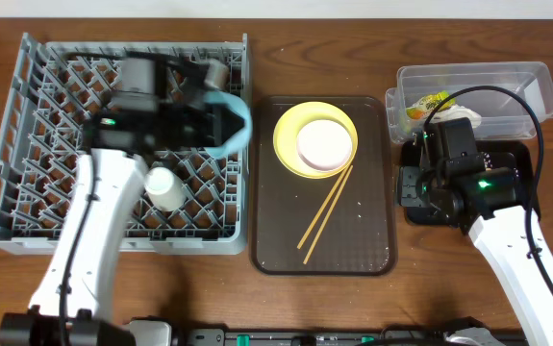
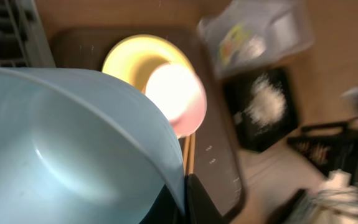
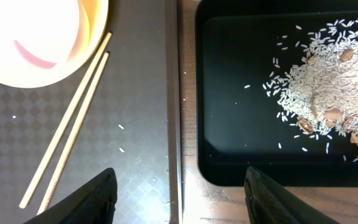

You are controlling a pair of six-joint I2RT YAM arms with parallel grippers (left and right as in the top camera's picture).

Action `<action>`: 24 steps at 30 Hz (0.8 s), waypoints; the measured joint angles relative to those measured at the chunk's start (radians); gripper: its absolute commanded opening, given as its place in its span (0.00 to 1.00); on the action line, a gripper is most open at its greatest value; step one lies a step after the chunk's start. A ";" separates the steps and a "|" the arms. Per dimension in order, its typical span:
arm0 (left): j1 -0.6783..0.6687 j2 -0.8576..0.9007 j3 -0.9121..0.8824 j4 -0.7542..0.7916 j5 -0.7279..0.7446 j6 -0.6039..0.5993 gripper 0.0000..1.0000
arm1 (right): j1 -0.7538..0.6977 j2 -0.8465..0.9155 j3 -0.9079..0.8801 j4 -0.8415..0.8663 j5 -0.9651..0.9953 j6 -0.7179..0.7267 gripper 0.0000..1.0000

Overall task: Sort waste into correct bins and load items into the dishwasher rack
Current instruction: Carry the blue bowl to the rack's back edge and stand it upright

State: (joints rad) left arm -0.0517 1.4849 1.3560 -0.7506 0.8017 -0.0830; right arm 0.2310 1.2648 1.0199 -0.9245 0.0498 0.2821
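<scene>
Robot lab — wooden table (image 1: 353, 38), two arms (image 1: 93, 221), dishwasher rack (image 1: 12, 125)

Light blue bowl (image 2: 73, 155) loomed huge at lower left. Past its rim, the white bowl (image 2: 177, 99) sat on the yellow plate (image 2: 129, 59), both on the brown serving tray (image 2: 219, 165). Right of that, a blurred black tray (image 2: 244, 130) held pale crumbs (image 2: 266, 106).
</scene>
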 measured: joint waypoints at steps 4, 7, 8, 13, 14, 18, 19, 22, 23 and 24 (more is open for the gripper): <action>0.167 0.053 0.000 0.024 0.239 0.022 0.06 | 0.000 0.000 0.000 0.000 0.001 0.000 0.64; 0.259 0.114 0.000 0.058 0.399 0.032 0.06 | 0.000 0.000 0.000 0.000 0.001 0.000 0.64; 0.283 0.136 0.000 0.074 0.447 0.033 0.06 | 0.000 0.000 0.000 0.000 0.002 0.000 0.64; 0.357 0.239 0.000 0.196 0.595 -0.005 0.06 | 0.000 0.000 0.000 0.000 0.003 0.000 0.64; 0.366 0.257 0.000 0.226 0.610 -0.023 0.06 | 0.000 0.000 0.000 0.000 0.003 0.000 0.64; 0.371 0.290 0.000 0.334 0.633 -0.092 0.06 | 0.000 0.000 0.000 0.000 0.003 0.000 0.64; 0.368 0.292 0.000 0.366 0.636 -0.111 0.06 | 0.000 0.000 0.000 0.000 0.003 0.000 0.64; 0.356 0.292 0.000 0.462 0.643 -0.174 0.06 | 0.000 0.000 0.000 0.000 0.003 0.000 0.63; 0.351 0.292 0.000 0.492 0.644 -0.195 0.06 | 0.000 0.000 0.000 0.000 0.003 0.000 0.64; 0.347 0.292 0.000 0.506 0.644 -0.207 0.06 | 0.000 0.000 0.000 0.000 0.003 0.000 0.64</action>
State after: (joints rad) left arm 0.2955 1.7767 1.3560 -0.2443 1.4452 -0.2901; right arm 0.2310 1.2648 1.0199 -0.9249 0.0532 0.2821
